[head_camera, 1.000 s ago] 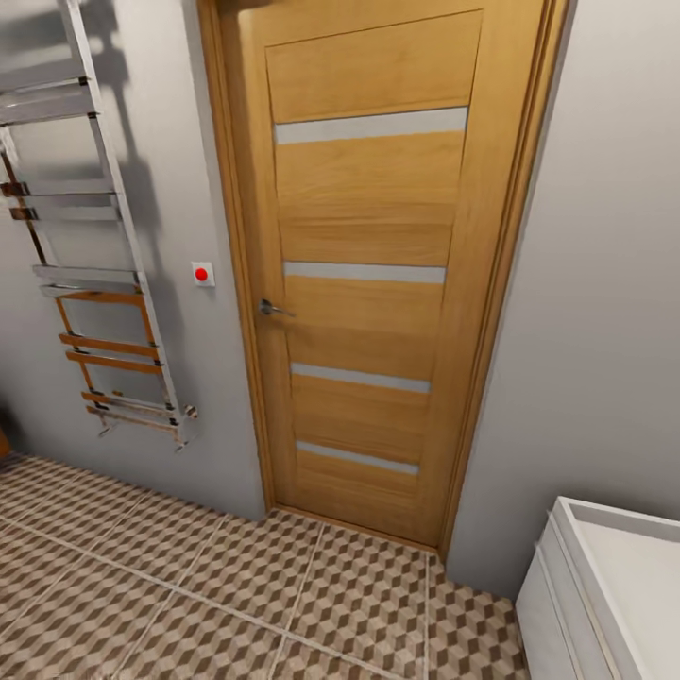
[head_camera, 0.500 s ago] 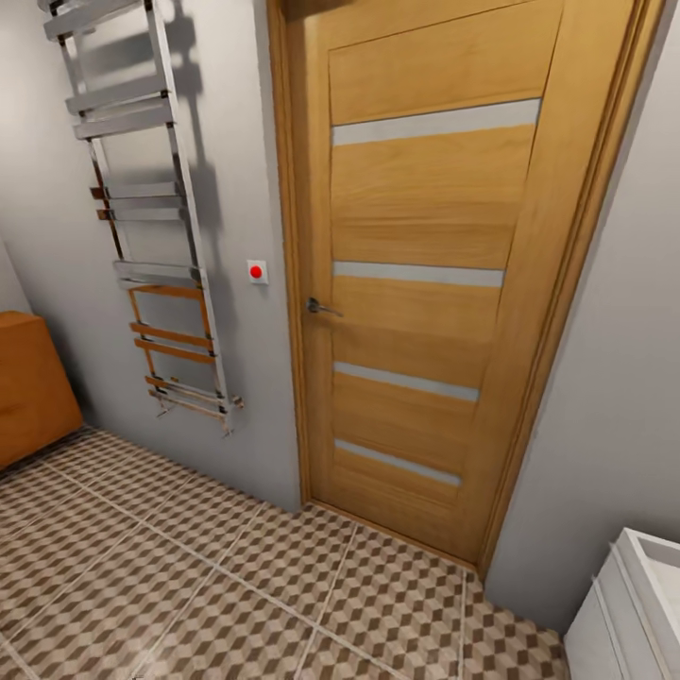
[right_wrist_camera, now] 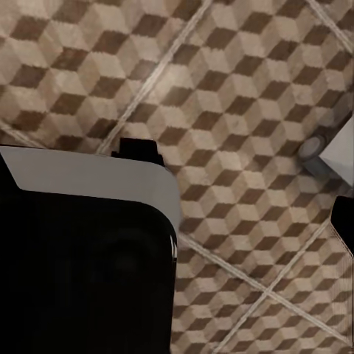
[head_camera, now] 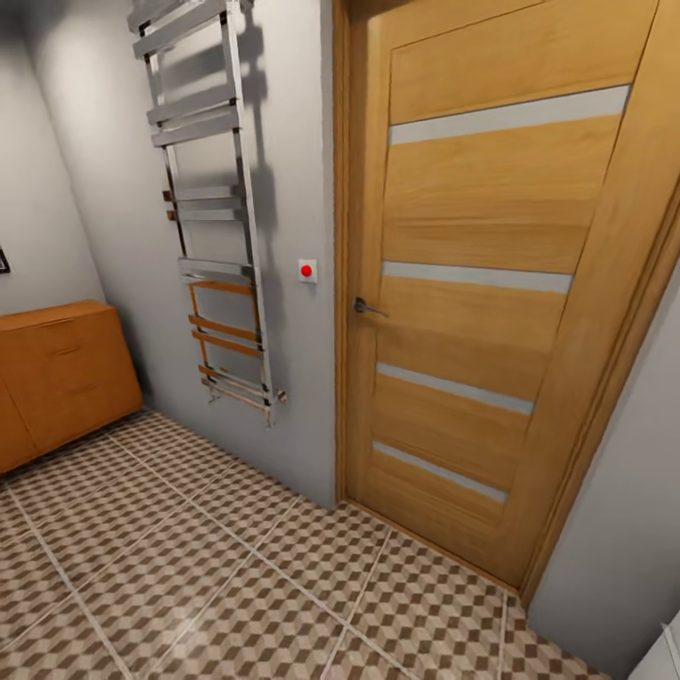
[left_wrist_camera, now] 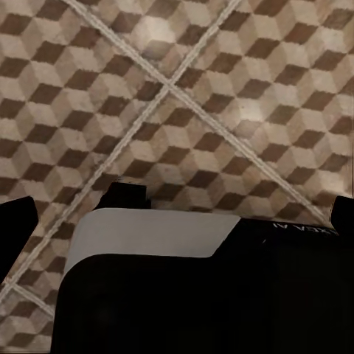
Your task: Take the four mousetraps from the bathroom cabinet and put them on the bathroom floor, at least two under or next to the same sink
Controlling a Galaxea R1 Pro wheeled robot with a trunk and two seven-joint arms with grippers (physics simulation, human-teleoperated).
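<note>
At the left edge of the head view stands the cabinet, low and orange-brown, with thin bar handles on its drawer fronts; it sits against the grey wall, its base on the bathroom floor. No mousetrap can be made out on it or around it at this size.

Writing: on the left wrist view, small pale lettering runs along the dark robot body, upside down and too blurred to read with certainty. Nothing else lettered. A small white plate with a red dot sits on the wall just beside the door frame.

Floor: large square tiles, brown, beige and white cube pattern, pale grout lines. Same pattern under both wrist cameras.

Wooden door, shut, four pale horizontal strips, metal lever handle. Chrome ladder towel rail on the wall between cabinet and door, lower rungs reflecting orange.

Claws: left wrist view has dark finger tips at the two side edges of the frame, floor between them; how wide they stand I cannot tell. Right wrist view, likewise a dark tip at one edge; spread or pressed together, cannot tell. Neither carries anything visible. A pale rounded object with a white corner lies near the frame edge on the floor. Cabinet well apart from both arms.
</note>
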